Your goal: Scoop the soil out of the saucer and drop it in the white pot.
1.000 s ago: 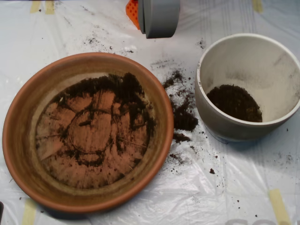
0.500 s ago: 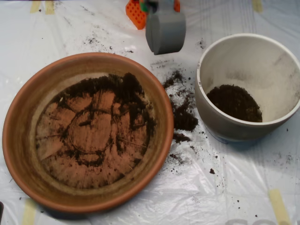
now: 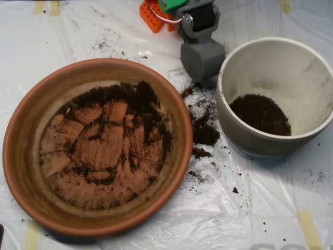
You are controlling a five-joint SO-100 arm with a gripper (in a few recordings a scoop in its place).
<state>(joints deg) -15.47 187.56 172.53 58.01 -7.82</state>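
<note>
The claw (image 3: 202, 65) is hanging closed above spilled soil (image 3: 204, 130), between the saucer (image 3: 23, 130) and the white pot (image 3: 250, 140).

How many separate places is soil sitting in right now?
3: a thin ring of soil smeared inside the saucer, a mound in the white pot, and spilled clumps on the plastic sheet between them.
</note>
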